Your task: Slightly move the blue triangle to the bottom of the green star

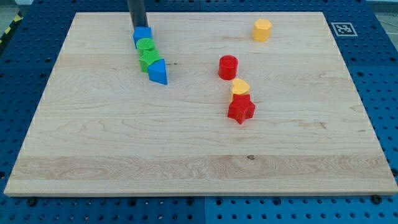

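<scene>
Blue triangle [158, 72] touching green star [149, 60] | tip [138, 28] behind blue cube [142, 36]

The board [199, 143] is pale wood with visible grain and a small dark knot, its finish smooth and matt. Around the board lies a blue surface [379, 74] with rows of holes, looking like painted metal with a slight sheen. On the board, the blue triangle [158, 72], green star [150, 60], red cylinder [228, 66] and red star [241, 109] look like smooth, solid-coloured plastic. The rod [136, 12] above the board's top edge is dark and dull.
</scene>
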